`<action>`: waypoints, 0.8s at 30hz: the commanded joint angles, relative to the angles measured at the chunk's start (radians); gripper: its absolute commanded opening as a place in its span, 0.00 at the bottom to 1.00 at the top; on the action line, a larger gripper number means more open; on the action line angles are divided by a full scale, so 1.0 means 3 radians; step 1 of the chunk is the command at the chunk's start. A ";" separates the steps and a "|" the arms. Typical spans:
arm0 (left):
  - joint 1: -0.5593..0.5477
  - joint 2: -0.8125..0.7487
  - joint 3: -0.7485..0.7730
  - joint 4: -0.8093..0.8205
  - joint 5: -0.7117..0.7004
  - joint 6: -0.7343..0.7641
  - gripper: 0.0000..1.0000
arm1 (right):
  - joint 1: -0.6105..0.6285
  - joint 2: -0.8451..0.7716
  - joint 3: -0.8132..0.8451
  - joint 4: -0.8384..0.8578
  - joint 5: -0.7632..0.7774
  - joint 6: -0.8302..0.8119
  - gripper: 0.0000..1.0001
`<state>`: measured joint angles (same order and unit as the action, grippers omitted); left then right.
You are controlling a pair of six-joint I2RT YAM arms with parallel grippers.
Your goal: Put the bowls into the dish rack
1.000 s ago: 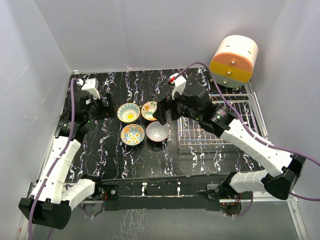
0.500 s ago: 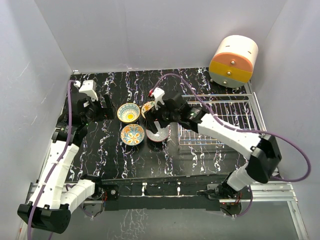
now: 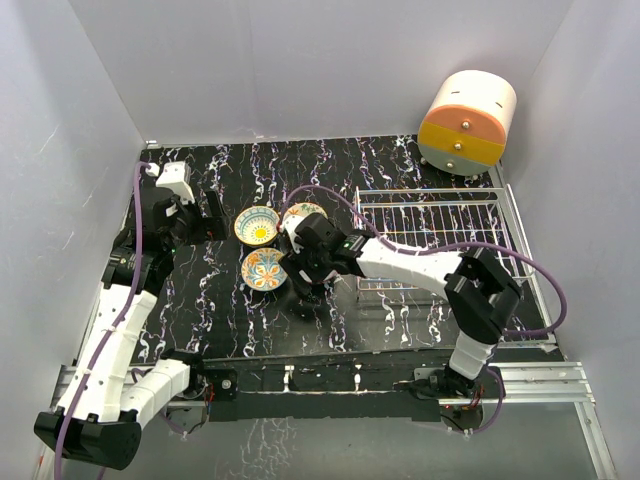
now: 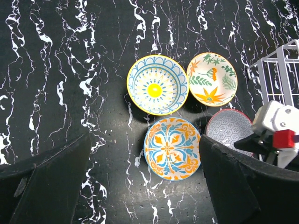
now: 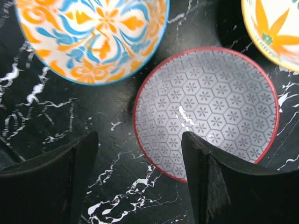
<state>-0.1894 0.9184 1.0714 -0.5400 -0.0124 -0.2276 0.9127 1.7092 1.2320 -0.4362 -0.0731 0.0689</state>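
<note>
Four bowls sit in a cluster on the black marble table. These are a blue-yellow bowl [image 3: 257,225] [image 4: 157,85], a leaf-painted bowl [image 3: 303,212] [image 4: 212,79], an orange-blue bowl [image 3: 264,269] [image 4: 172,148] [image 5: 93,32] and a grey patterned, red-rimmed bowl [image 4: 229,129] [image 5: 210,107]. My right gripper [image 3: 307,274] [image 5: 140,177] is open and low over the grey bowl. Its near rim lies between the jaws, with one finger over the inside and one outside. My left gripper [image 3: 200,215] [image 4: 145,182] is open and empty, left of the bowls. The silver wire dish rack [image 3: 440,240] [image 4: 280,70] holds nothing.
A round cream-orange-yellow drawer unit [image 3: 468,120] stands at the back right behind the rack. White walls close in the table on the left, back and right. The right arm stretches across the rack's front left corner.
My right gripper has moved almost straight down onto the grey bowl. The left arm has barely moved. The bowls are unmoved.
</note>
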 commanded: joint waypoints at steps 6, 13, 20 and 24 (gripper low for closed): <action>-0.0013 -0.0087 -0.0002 -0.0092 -0.0076 0.0063 0.97 | 0.0040 0.0246 -0.0111 0.0417 0.0416 -0.0013 0.73; -0.0013 -0.0117 -0.0013 -0.0109 -0.0126 0.0093 0.97 | 0.0076 0.0413 -0.0123 0.0672 0.0540 0.0024 0.67; -0.0012 -0.0162 -0.0002 -0.0155 -0.0163 0.0119 0.97 | 0.0116 0.0508 -0.0173 0.0813 0.0719 -0.0005 0.52; -0.0013 -0.0182 -0.0007 -0.0166 -0.0177 0.0119 0.97 | 0.0140 0.0503 -0.0238 0.0861 0.0881 0.0042 0.40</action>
<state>-0.1894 0.8890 1.0672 -0.5686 -0.0502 -0.2016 0.9443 1.8610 1.1786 -0.2607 0.1139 0.0769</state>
